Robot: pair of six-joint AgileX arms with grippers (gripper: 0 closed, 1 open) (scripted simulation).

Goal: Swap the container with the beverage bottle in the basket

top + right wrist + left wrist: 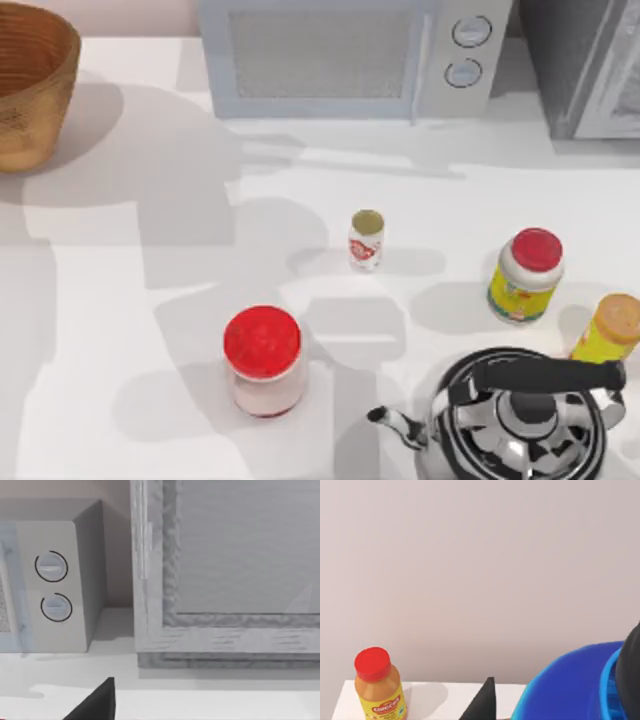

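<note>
The beverage bottle fills a corner of the left wrist view, its dark blue body and black cap close to the camera. My left gripper (555,697) is shut on it, with one black finger (482,702) showing beside it, held high and facing the wall. A small white can with red print and an olive top stands upright at mid-table. The basket (30,85) sits at the back left corner. Part of my right gripper (97,705) shows low in the right wrist view, facing the back appliances.
A clear jar with a red lid (263,360) stands front of centre. On the right are a yellow-labelled red-capped bottle (525,275), a yellow orange-capped bottle (608,330) and a steel kettle (520,420). A microwave (350,55) and another appliance (590,65) line the back.
</note>
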